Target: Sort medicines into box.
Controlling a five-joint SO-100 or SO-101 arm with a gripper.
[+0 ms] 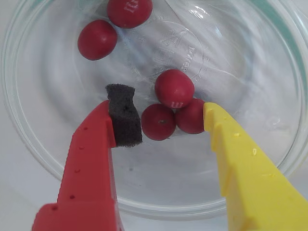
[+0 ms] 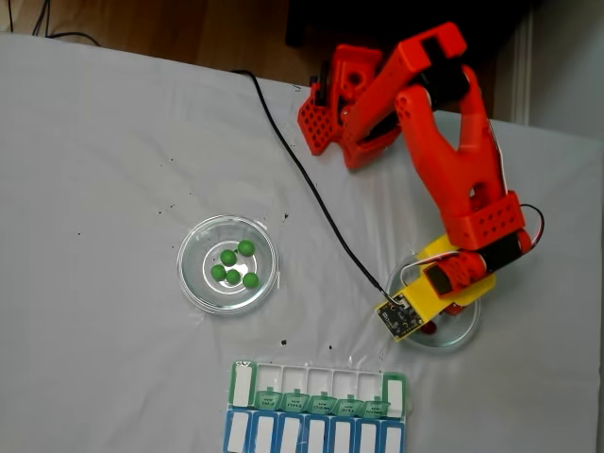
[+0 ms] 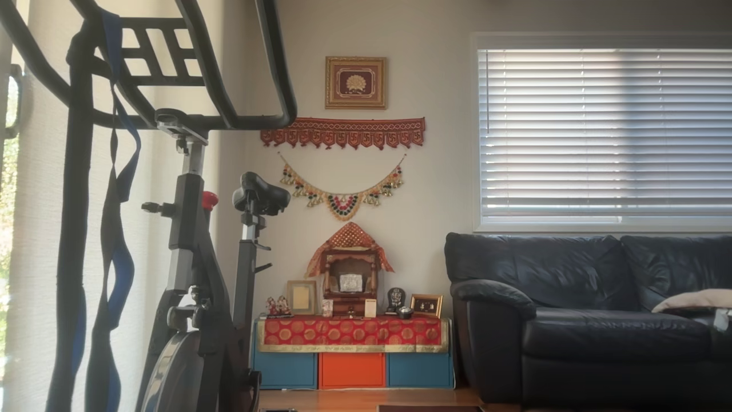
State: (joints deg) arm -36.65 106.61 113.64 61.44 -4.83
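**Spread gripper hanging over the red balls in the glass dish**

Wrist view: the gripper (image 1: 166, 113) is hanging over a clear glass dish (image 1: 43, 159), its fingers standing wide apart and pinching nothing. The red finger (image 1: 91, 163) is carrying a dark foam pad (image 1: 124, 114) at its tip; the yellow finger (image 1: 245, 168) is sitting at the right. Three red balls (image 1: 173, 87) are lying clustered between the tips, the rightmost one touching or just beside the yellow tip. Two more red balls (image 1: 97, 39) are lying near the top, one being cut off by the picture's edge. The dish rim is running off both sides.

Fixed view: the orange arm (image 2: 453, 160) is leaning down over the dish on the right (image 2: 462, 332), hiding most of it and the fingers. Five green balls (image 2: 233, 264) are showing in another dish (image 2: 198, 283) on the left. The green-lidded pill box (image 2: 321, 389) is lying near the bottom edge, well apart from both dishes, with a blue-lidded row (image 2: 311, 436) touching it below and being cut off by the edge.

Other view: an exercise bike (image 3: 194, 274) and a dark sofa (image 3: 589, 315) are standing in a room.
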